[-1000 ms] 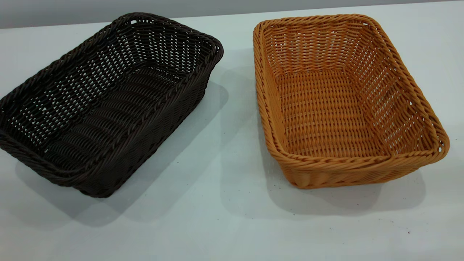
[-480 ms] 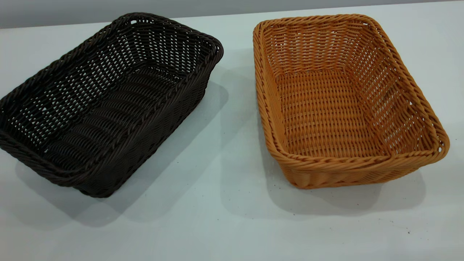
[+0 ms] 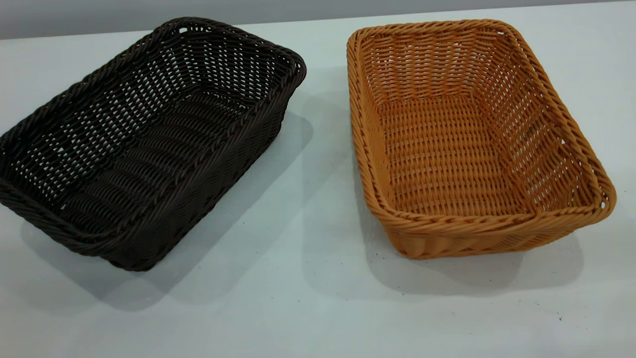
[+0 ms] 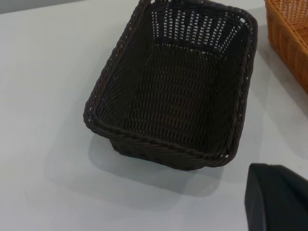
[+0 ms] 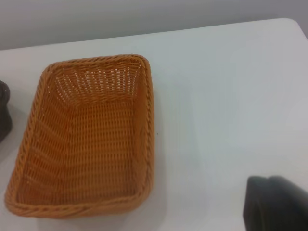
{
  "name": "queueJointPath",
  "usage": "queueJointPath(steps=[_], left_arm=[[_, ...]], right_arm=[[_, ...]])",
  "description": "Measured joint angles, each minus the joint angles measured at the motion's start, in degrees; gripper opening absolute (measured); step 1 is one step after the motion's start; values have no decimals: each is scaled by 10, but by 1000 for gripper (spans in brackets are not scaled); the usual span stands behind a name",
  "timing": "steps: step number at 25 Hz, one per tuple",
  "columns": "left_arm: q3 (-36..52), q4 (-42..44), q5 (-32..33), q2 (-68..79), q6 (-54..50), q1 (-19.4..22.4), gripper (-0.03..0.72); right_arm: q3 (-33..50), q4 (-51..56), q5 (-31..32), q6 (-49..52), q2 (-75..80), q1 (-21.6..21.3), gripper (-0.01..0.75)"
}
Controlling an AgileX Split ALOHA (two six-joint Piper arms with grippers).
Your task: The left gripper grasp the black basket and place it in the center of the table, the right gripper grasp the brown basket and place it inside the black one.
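The black basket point(image 3: 144, 149) stands empty on the white table point(image 3: 308, 278) at the left, turned at an angle. The brown basket point(image 3: 462, 144) stands empty at the right, a gap of bare table between them. Neither gripper shows in the exterior view. In the left wrist view the black basket point(image 4: 178, 91) lies well clear of a black part of my left gripper point(image 4: 276, 197) at the frame's corner. In the right wrist view the brown basket point(image 5: 86, 144) lies apart from a black part of my right gripper point(image 5: 276, 204).
A grey wall runs behind the table's far edge point(image 3: 318, 20). The brown basket's corner point(image 4: 288, 29) shows in the left wrist view, and the black basket's edge point(image 5: 4, 113) in the right wrist view. The table's rounded corner point(image 5: 288, 21) is beyond the brown basket.
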Motion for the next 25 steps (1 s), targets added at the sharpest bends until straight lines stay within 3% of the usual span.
queueJointPath(steps=[12, 18, 25], left_arm=[[-53, -19, -67, 67, -80, 1, -1], [-114, -96, -121, 190, 41, 1, -1], [-156, -188, -205, 354, 222, 1, 39]], right_arm=[[-13, 74, -21, 38, 48, 0, 0], [-20, 209, -44, -27, 148, 0, 55], [-20, 393, -41, -82, 277, 0, 213]])
